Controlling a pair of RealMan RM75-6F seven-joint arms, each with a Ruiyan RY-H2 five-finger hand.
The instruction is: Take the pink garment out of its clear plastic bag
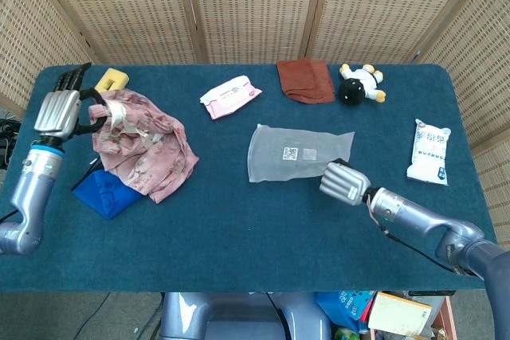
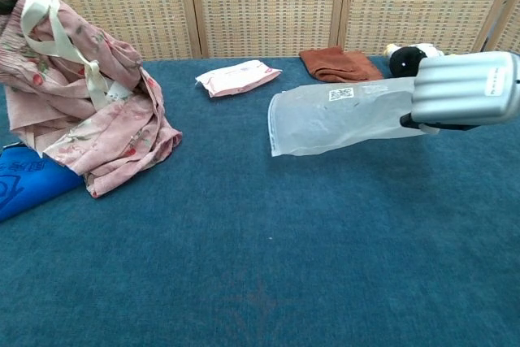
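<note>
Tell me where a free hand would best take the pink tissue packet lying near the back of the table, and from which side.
Probably across the narrow middle of the pink tissue packet, coming from above. It lies flat and slanted on the table, apart from the other things, so its short sides are the likeliest to fit between fingers and thumb.

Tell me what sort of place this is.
Probably a robot test or data-collection station, not a home: woven screen panels fence off a table with a blue cloth, and unrelated items are spread out, like a plush toy and wipes pack.
</note>
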